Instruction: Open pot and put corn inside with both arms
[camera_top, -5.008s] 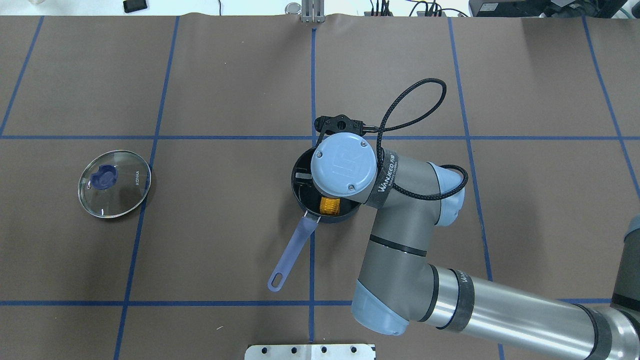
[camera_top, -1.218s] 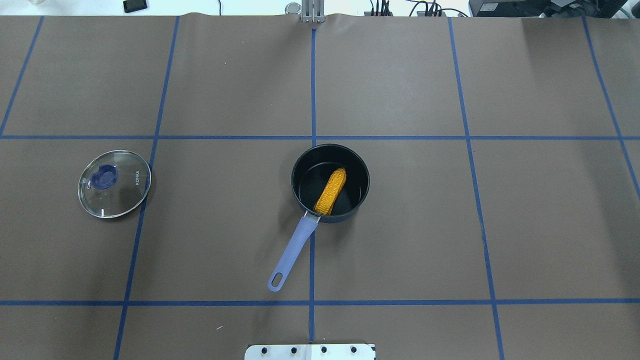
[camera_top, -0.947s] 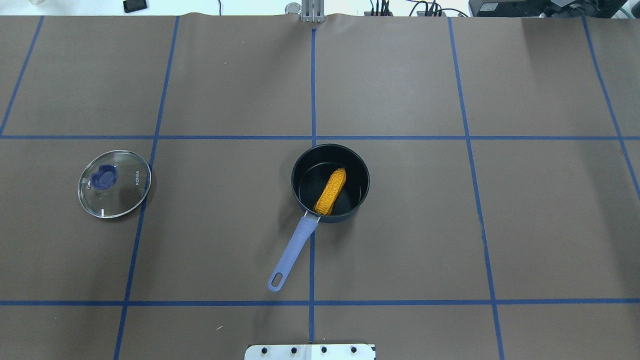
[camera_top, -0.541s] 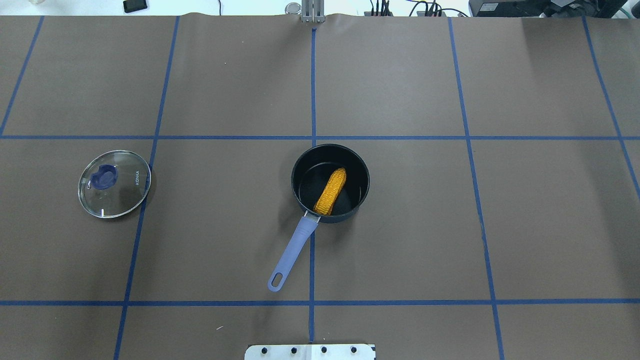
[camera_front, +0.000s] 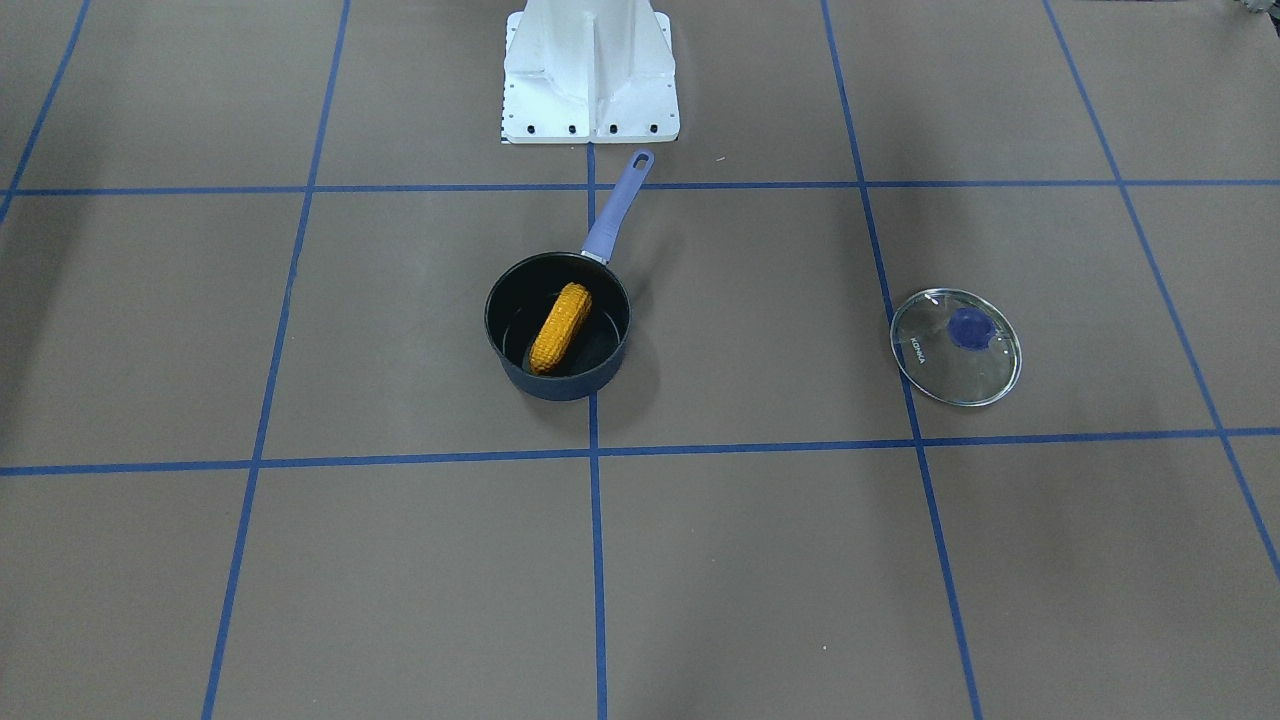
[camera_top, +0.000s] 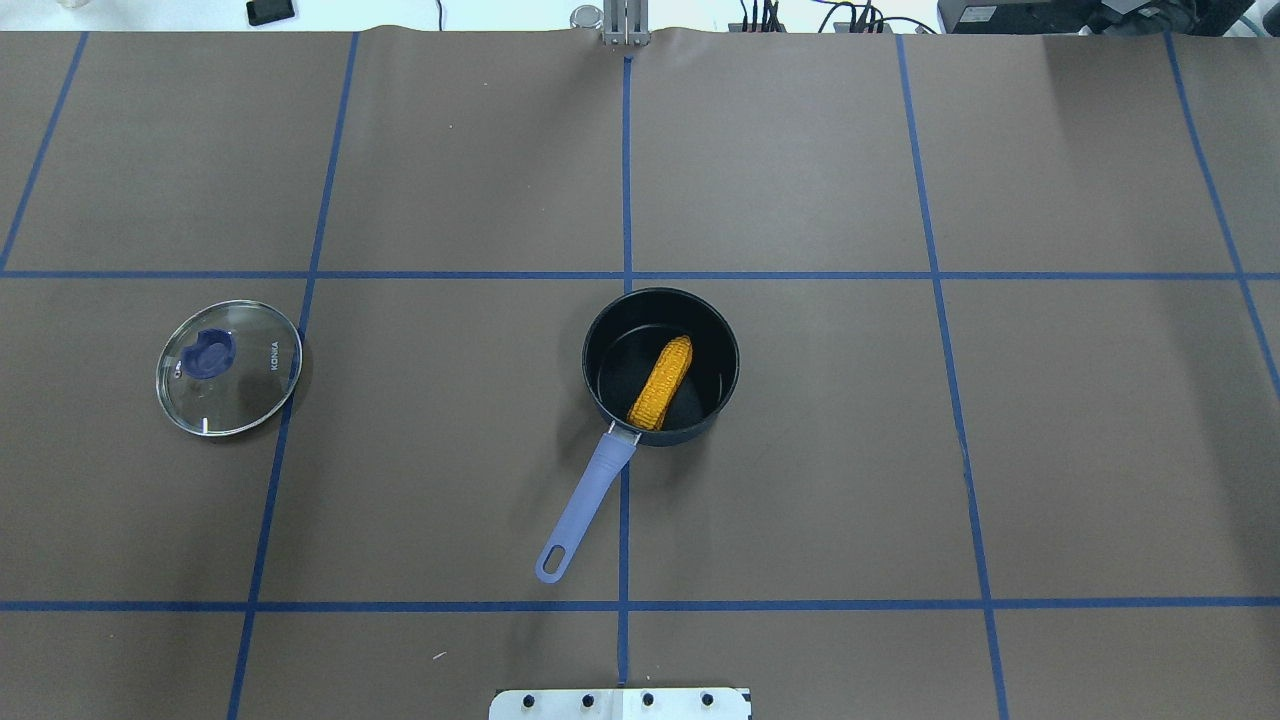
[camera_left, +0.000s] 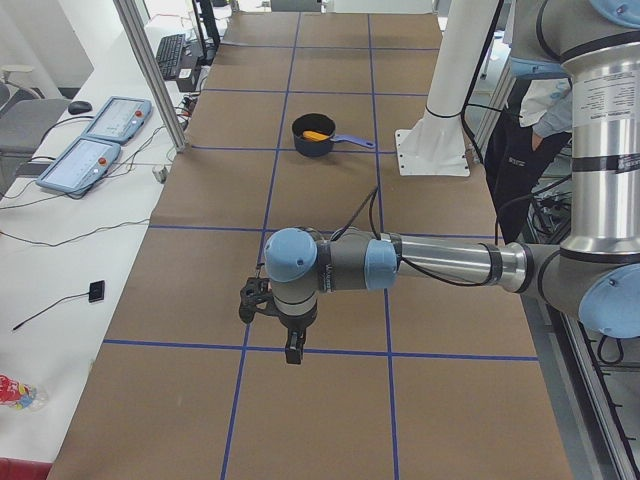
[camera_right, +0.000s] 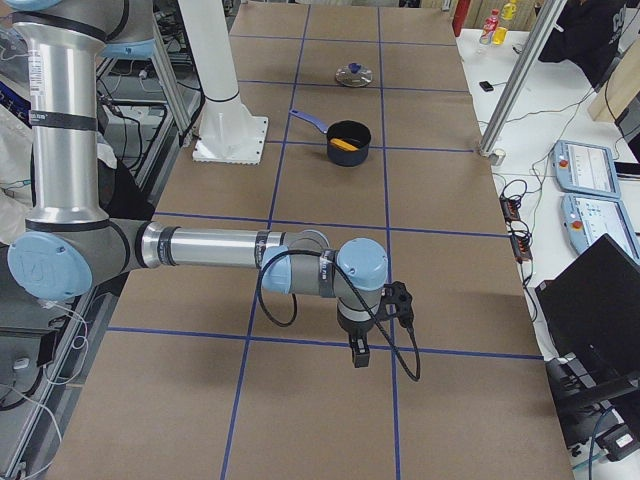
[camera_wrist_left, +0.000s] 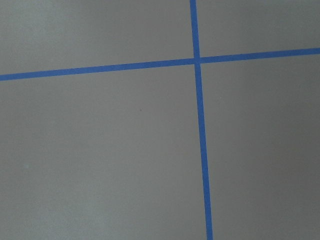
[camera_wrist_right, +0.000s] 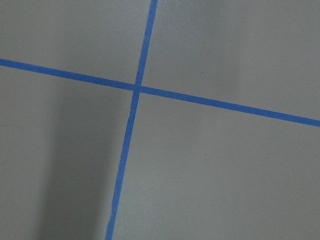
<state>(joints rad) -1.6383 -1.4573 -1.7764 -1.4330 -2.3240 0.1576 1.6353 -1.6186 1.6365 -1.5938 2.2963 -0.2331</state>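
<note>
The dark pot stands open at the table's middle, its lilac handle pointing toward the robot base. The orange-yellow corn lies slanted inside it, also in the front-facing view. The glass lid with a blue knob lies flat on the table far to the left. Both arms are out of the overhead and front views. My left gripper and my right gripper hang over bare table at opposite ends, far from the pot; I cannot tell whether they are open or shut.
The white robot base stands behind the pot handle. Both wrist views show only brown table with blue tape lines. Control tablets and cables lie on side benches. A person stands behind the base.
Five seconds ago my right arm was over the pot with the corn under it. It has left the overhead view and the corn lies in the pot. Nothing moved in the last second.
</note>
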